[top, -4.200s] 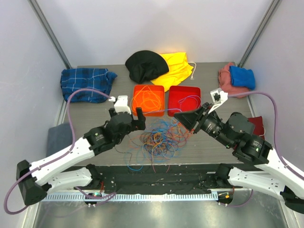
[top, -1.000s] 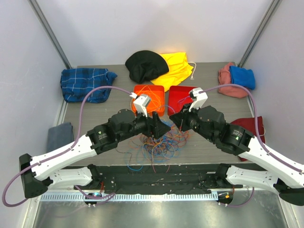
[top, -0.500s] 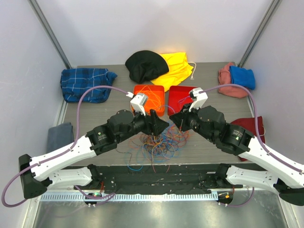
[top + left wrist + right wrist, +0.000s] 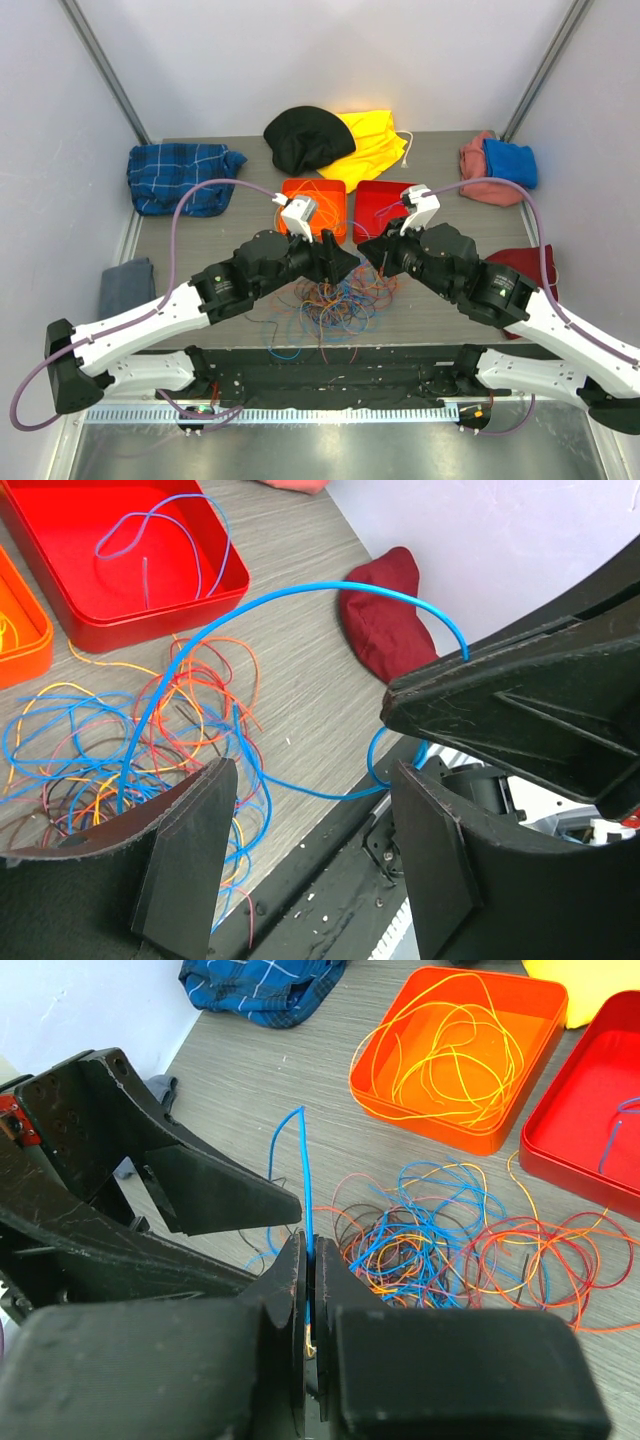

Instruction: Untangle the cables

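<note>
A tangle of thin coloured cables (image 4: 335,300) lies on the table in front of the orange tray (image 4: 340,188) and the red tray (image 4: 410,190). My right gripper (image 4: 307,1250) is shut on a blue cable (image 4: 303,1170) and holds it lifted above the tangle (image 4: 450,1240). In the left wrist view that blue cable (image 4: 300,600) arcs from the pile up to the right gripper's fingertips (image 4: 440,695). My left gripper (image 4: 310,850) is open and empty, tip to tip with the right gripper (image 4: 366,252) over the tangle. The orange tray (image 4: 535,990) holds orange and yellow cables; the red tray (image 4: 60,540) holds one blue cable.
A black cloth (image 4: 305,135) and a yellow cloth (image 4: 372,140) lie at the back. A blue plaid cloth (image 4: 180,175) is back left, pink and blue cloths (image 4: 495,165) back right, a dark red cloth (image 4: 520,262) right, a grey cloth (image 4: 122,285) left. A black rail runs along the table's front edge.
The left arm has moved in from the side and now meets the right one over the tangle. The right gripper was already shut on a blue cable and has moved down. Little has moved in the last second.
</note>
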`<state>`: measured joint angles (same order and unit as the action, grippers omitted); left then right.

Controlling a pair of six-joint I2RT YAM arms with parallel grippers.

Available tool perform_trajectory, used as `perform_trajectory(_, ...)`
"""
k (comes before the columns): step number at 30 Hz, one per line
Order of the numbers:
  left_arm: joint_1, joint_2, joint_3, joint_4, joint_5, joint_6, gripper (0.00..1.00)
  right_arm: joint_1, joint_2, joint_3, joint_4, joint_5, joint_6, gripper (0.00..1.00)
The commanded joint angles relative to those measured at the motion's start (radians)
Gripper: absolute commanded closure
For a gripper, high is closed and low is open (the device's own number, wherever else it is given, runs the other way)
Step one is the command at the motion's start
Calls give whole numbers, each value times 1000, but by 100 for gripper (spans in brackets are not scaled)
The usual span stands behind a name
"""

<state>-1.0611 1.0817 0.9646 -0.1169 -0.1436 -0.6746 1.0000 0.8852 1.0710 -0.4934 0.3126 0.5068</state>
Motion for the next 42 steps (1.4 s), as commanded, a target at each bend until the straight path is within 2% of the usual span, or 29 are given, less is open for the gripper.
perform_trajectory(1, -5, 3, 28, 51, -30, 21, 33, 3, -19, 1, 47, -7, 9, 99)
perform_trajectory(20, -5, 52, 72, 74, -16, 41, 34, 3, -28, -6, 52, -13, 16, 99)
perform_trajectory(24, -5, 72, 66, 69, -20, 44, 36, 3, -31, -3, 53, -17, 18, 99)
perform_trajectory(30, -5, 87, 46, 46, -56, 61, 64, 2, -43, 3, 49, -18, 21, 99)
perform_trajectory(32, -5, 90, 45, 42, -59, 67, 68, 2, -46, 6, 49, -18, 24, 99)
perform_trajectory(39, -5, 84, 63, -13, -119, 104, 94, 2, -46, 10, 42, -17, 22, 99)
perform_trajectory(42, -5, 70, 71, -44, -152, 116, 100, 3, -48, 10, 39, -17, 21, 99)
